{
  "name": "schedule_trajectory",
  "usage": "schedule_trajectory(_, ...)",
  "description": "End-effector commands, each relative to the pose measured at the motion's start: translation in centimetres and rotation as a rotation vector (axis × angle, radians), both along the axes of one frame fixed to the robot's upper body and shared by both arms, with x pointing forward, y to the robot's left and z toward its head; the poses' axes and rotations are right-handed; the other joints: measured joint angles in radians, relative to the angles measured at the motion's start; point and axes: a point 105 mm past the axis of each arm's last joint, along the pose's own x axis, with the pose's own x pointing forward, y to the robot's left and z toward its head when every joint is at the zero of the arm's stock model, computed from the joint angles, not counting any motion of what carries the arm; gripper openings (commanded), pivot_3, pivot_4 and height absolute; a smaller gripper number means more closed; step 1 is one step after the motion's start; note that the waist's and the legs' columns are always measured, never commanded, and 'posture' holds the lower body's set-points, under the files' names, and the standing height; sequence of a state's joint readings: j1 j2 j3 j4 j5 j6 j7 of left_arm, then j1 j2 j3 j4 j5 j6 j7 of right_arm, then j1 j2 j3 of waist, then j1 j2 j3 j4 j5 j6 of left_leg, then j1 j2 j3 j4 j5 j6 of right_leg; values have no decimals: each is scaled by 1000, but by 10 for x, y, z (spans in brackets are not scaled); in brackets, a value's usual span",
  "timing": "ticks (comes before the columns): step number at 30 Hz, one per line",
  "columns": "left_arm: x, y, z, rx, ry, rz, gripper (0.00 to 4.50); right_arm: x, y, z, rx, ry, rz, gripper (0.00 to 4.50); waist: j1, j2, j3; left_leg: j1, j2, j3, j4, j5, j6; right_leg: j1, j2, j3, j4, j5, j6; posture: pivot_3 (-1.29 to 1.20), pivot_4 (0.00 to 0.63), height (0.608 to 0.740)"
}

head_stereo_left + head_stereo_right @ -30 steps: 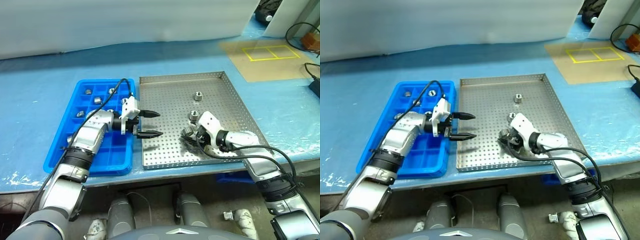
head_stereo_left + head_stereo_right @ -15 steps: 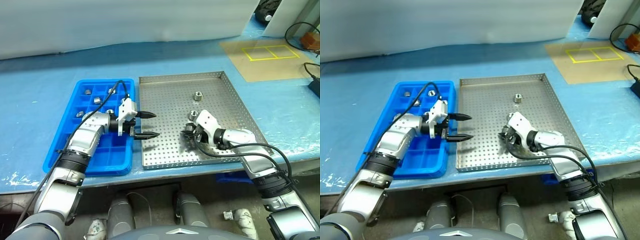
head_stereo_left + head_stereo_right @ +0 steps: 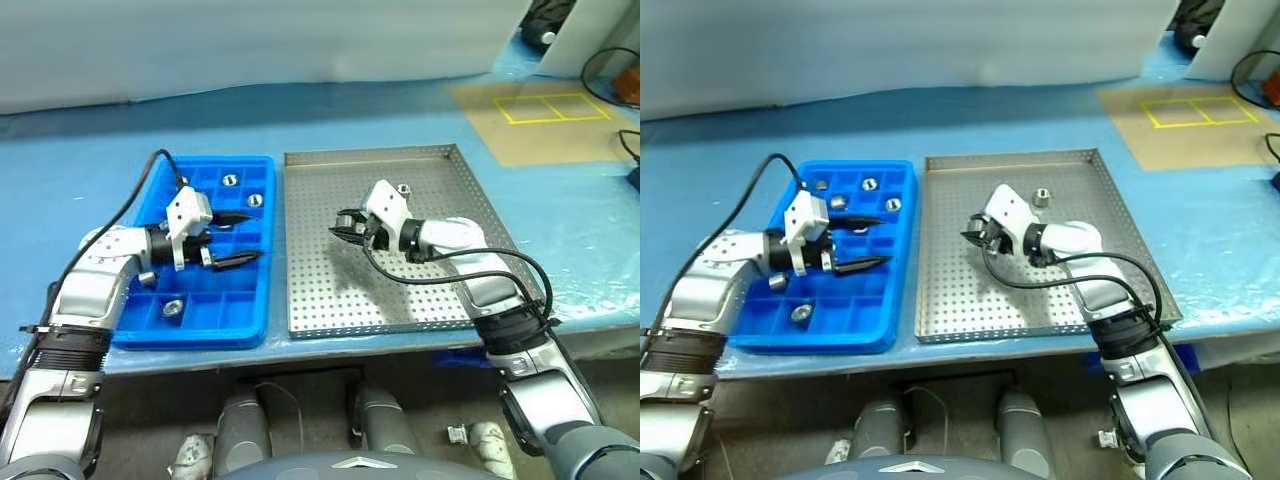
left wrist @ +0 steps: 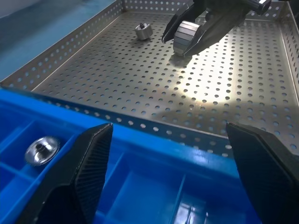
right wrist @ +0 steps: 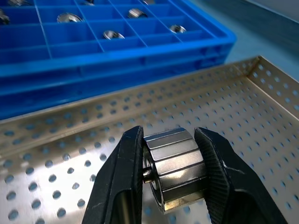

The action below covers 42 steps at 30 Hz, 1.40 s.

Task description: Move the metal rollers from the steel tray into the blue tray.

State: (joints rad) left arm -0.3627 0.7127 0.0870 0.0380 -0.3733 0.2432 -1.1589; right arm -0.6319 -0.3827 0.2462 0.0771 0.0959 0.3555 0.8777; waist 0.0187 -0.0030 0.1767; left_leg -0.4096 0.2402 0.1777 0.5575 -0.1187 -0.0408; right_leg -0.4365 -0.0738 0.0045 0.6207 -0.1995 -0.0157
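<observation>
My right gripper (image 3: 345,224) is shut on one metal roller (image 5: 175,161) and holds it just above the left-middle of the steel tray (image 3: 340,292). The left wrist view shows that roller (image 4: 186,36) clear of the perforated floor. Another roller (image 3: 404,188) lies near the steel tray's far rim. My left gripper (image 3: 246,238) hangs open and empty over the blue tray (image 3: 215,331), its fingers pointing toward the steel tray. Several rollers sit in the blue tray's compartments, one at the far side (image 3: 229,180) and one at the near side (image 3: 172,308).
The two trays stand side by side on a blue-covered table, close to its front edge. A brown mat with yellow tape (image 3: 540,105) lies at the back right. Black cables (image 3: 610,62) trail at the far right.
My right gripper has shut on a roller, lifted it and carried it left toward the blue tray. My left gripper, still open, has drawn back left from the steel tray's edge to over the blue tray.
</observation>
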Motion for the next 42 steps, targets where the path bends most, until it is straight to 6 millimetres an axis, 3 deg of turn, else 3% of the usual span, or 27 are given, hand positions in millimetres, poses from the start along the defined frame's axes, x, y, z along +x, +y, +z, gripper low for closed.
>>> schedule_trajectory(1, -6, 21, 26, 4, -95, 88, 4105, 2, 26, 15, 30, -51, 108, 1263, 6, 0, 0, 0, 0, 0, -1, 0, 0, 0, 0, 0, 0, 0, 0, -22, 150, 740)
schedule_trajectory(12, -40, 64, 30, 30, -112, 335, 4105, 5, 100, 14, 87, -43, 291, 1263, 59, -1, 0, -1, 0, -1, -12, 3, -5, -3, 0, -3, -1, -2, -3, 177, 150, 740)
schedule_trajectory(20, -55, 71, 27, 26, -93, 400, 4105, -14, 135, 17, 113, -15, 423, 1263, 93, -1, 0, -1, 1, -3, -14, 3, -5, -4, 0, -5, -1, -3, -4, 231, 150, 740)
schedule_trajectory(32, -70, 57, 19, 6, -39, 372, 4105, -40, 151, -6, 65, 87, 545, 1263, 108, -1, 0, -2, 0, -4, -15, 3, -5, -5, 0, -5, -1, -3, -4, 284, 150, 740)
schedule_trajectory(42, -79, 53, 17, 1, -20, 383, 4105, -36, 154, -15, 45, 84, 528, 1263, 116, -1, 0, -2, 0, -4, -16, 3, -5, -5, 0, -5, -1, -6, 1, 316, 150, 740)
